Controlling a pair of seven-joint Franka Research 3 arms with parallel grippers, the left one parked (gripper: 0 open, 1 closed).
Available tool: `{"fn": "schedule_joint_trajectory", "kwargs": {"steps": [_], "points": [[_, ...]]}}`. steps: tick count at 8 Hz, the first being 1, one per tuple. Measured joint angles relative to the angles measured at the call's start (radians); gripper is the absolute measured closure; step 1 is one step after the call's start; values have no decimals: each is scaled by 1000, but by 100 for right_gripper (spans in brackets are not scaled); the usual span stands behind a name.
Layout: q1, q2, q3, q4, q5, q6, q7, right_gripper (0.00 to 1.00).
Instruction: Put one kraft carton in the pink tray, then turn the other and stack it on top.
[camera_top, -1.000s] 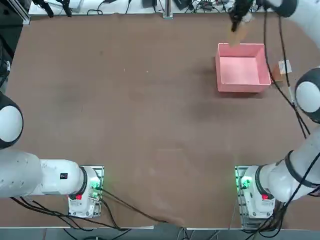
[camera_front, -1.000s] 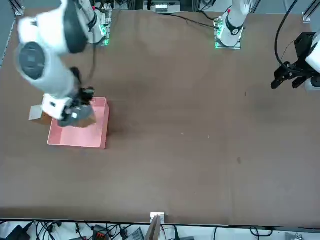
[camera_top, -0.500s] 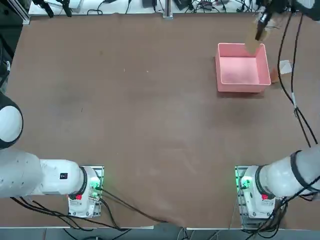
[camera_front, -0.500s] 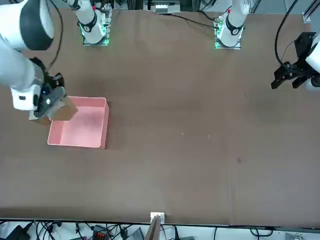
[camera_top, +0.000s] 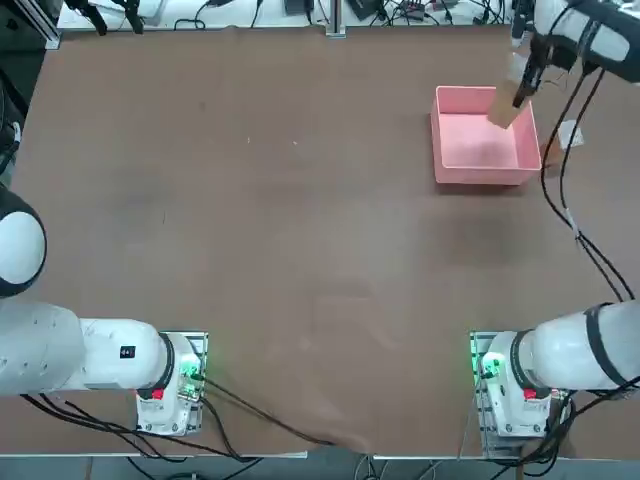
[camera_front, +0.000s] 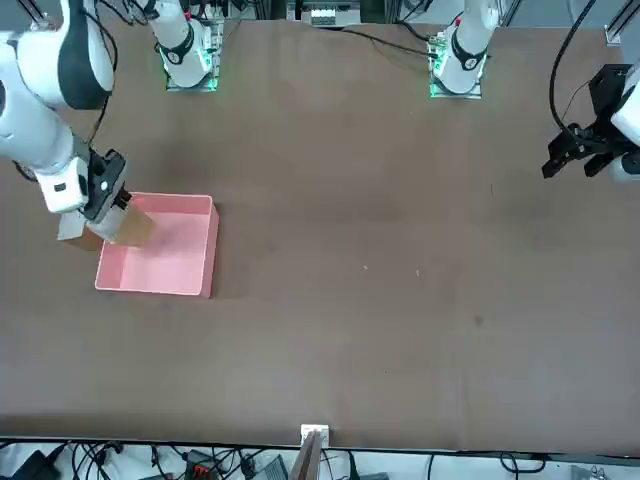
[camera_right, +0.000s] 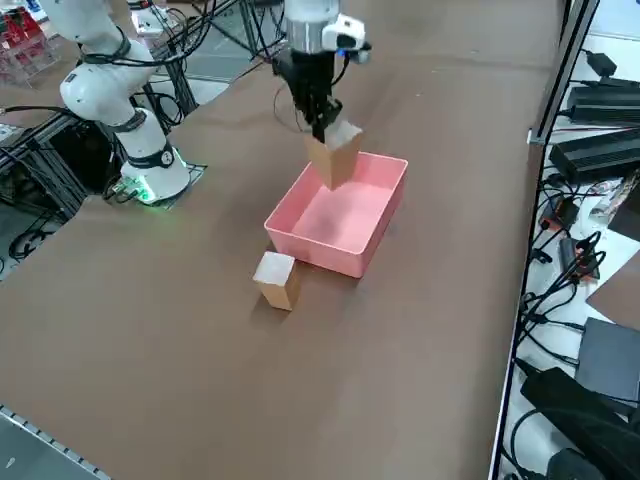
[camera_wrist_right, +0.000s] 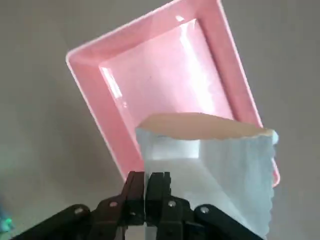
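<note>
Right gripper (camera_right: 322, 128): upper middle of the right side view, clenched on the top edge of one kraft carton (camera_right: 335, 156), which hung below it in the air.

Held carton: at the upper right of the top view, over the far-right corner of the pink tray (camera_top: 445, 165). In the front view it sat at the tray's left rim, middle left of frame. It looked tilted, not square to the tray walls.

Grip detail: in the wrist view the fingers (camera_wrist_right: 152, 187) pinched a thin whitish flap, with the tray floor beyond. A thin hold, by the look of it.

Second carton (camera_right: 276, 279): on the table just beside the tray's outer wall, lower middle of the right side view, whitish end up. Apart from the tray or touching, hard to tell from here.

Tray: nothing lying in it; the first placement was not yet done.

Risk, rim strike: the carton hung near the corner rather than over the tray's middle. Lowered from there, its bottom edge could catch the raised wall and tip outside.

Risk, slip: the pinch was on a flap only, so the carton might swing or twist loose.

Risk, bad seat: released while tilted, it could land on an edge and leave a poor base for stacking.
</note>
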Motion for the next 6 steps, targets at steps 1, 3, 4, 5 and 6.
{"fn": "schedule_joint_trajectory", "kwargs": {"steps": [1, 3, 4, 5, 6], "points": [[-5, 1, 0, -46, 0, 83, -80, 99], [-13, 8, 0, -136, 0, 220, -176, 97], [-20, 21, 0, -172, 0, 280, -219, 95], [-23, 40, 0, -193, 0, 326, -251, 92], [-24, 64, 1, -202, 0, 358, -269, 89]]}}
